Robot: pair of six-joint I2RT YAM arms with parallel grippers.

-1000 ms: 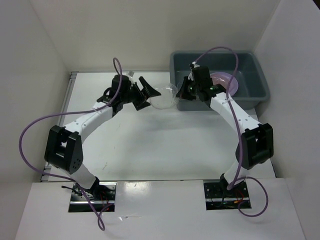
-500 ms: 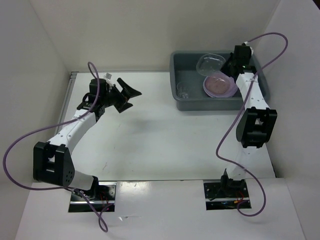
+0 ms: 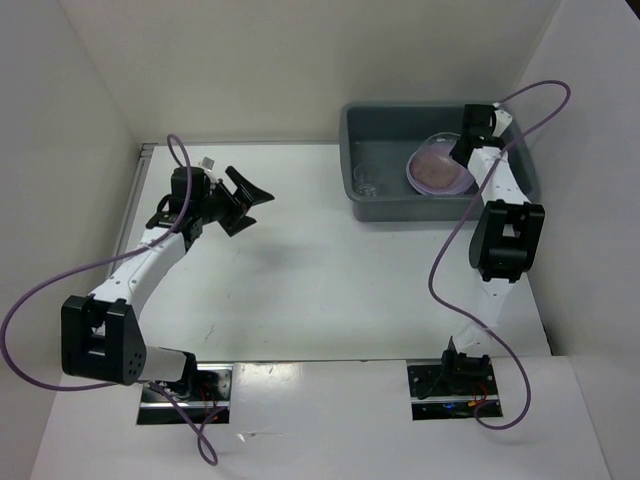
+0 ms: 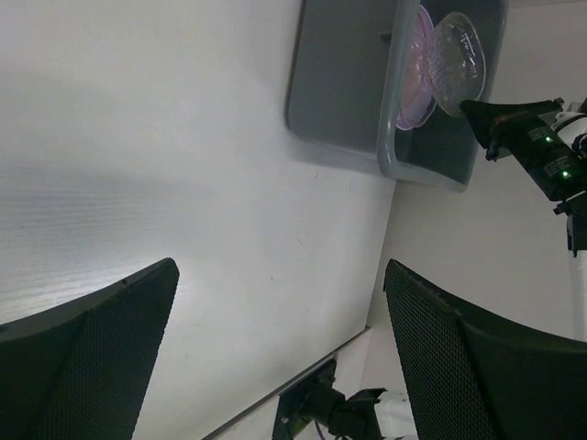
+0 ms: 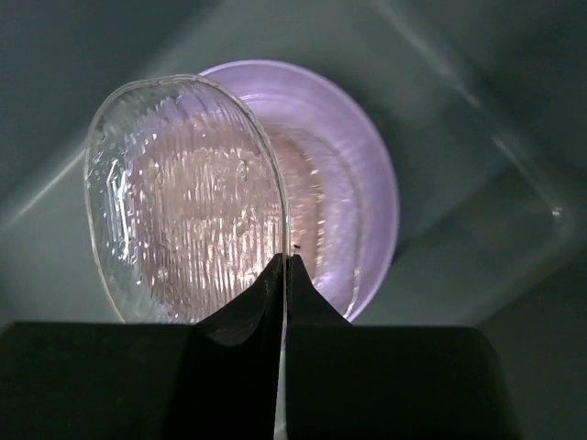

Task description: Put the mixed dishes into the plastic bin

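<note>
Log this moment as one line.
right end effector: shut on clear plate, over lavender plate in bin | left end effector: open, empty

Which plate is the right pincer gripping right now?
The clear ribbed plastic plate, pinched at its rim by the shut right pincer; the round lavender plate lies free beneath it in the grey plastic bin.

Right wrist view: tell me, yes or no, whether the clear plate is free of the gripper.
No, the right gripper is shut on the rim of the clear plate, holding it over the purple plate.
</note>
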